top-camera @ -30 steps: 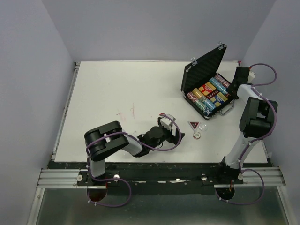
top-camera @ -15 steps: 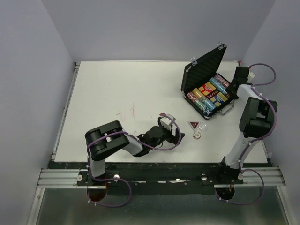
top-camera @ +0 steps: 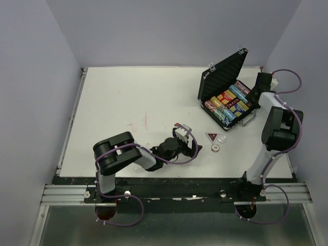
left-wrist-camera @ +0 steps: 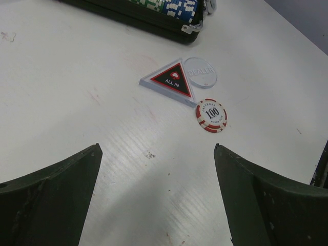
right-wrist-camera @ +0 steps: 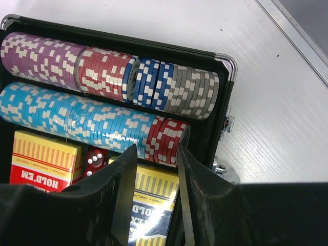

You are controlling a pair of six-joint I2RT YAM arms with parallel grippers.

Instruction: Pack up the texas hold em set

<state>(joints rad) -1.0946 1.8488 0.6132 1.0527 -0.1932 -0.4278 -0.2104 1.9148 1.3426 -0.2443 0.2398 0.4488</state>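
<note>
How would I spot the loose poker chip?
On the table, far right, stands an open black case. Three small pieces lie near it. The chip is the round red-and-white one marked 100, beside a dark triangle and a clear disc.

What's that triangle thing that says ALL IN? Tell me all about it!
The flat black triangle marker has a red border, a pale grey rim, white ALL IN lettering and a red symbol. It looks like plastic. It lies flat on the white table. A clear round DEALER disc sits against one edge, and a red-and-white 100 chip lies close by one corner.
</note>
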